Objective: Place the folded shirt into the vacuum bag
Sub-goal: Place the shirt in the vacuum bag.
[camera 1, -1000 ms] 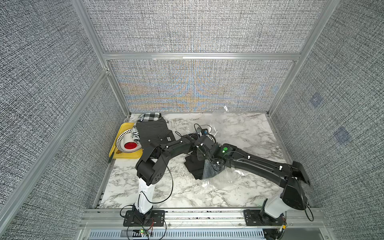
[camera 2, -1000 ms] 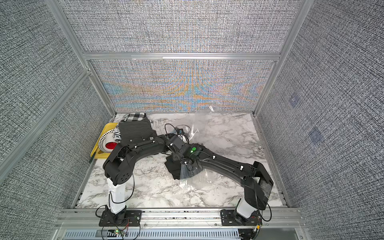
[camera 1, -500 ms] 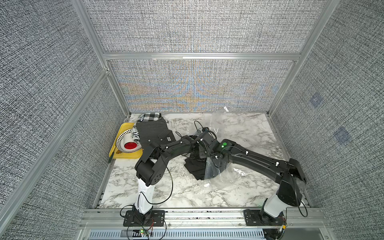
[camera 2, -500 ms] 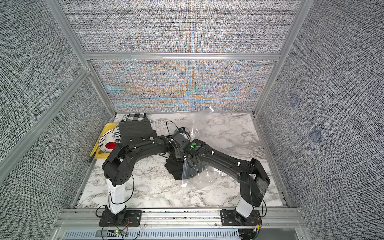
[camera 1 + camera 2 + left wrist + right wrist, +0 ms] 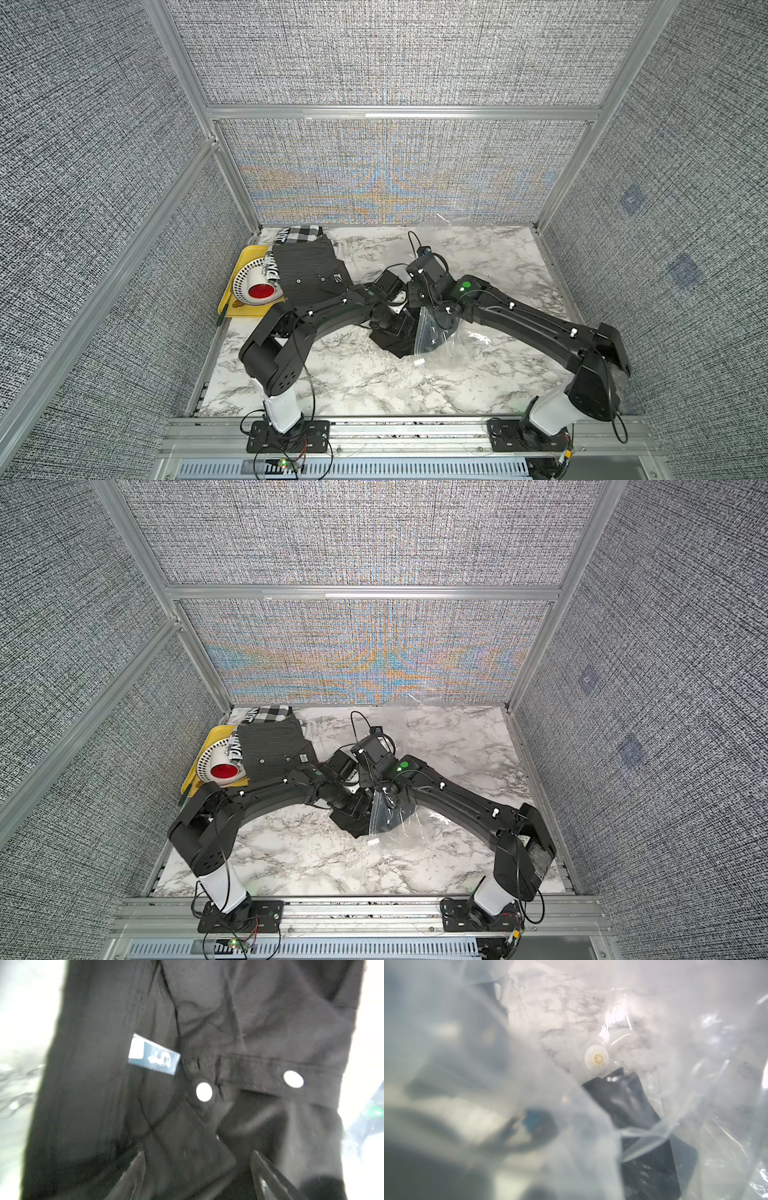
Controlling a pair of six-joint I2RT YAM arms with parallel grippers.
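The folded shirt (image 5: 207, 1043) is black, with white snaps and a small blue tag. It lies mid-table in both top views (image 5: 395, 343) (image 5: 353, 825), its right part inside the mouth of the vacuum bag (image 5: 440, 336). My left gripper (image 5: 199, 1159) stands open just over the shirt, with cloth between its spread fingers (image 5: 135, 1167). My right gripper (image 5: 428, 311) is shut on the vacuum bag's upper edge and holds it up. Clear film covers the right wrist view, where the round white valve (image 5: 597, 1059) and a shirt corner (image 5: 633, 1105) show. A white clip (image 5: 419, 363) hangs at the bag's edge.
A yellow tray (image 5: 249, 253) at the back left holds a white round device with a red centre (image 5: 259, 286). Beside it lie a dark striped folded shirt (image 5: 307, 270) and a checked one (image 5: 299, 235). The bag's clear film runs to the back wall (image 5: 449, 232).
My left gripper has opened and let go of the shirt. My right arm has drawn the bag's held edge up and toward the back.
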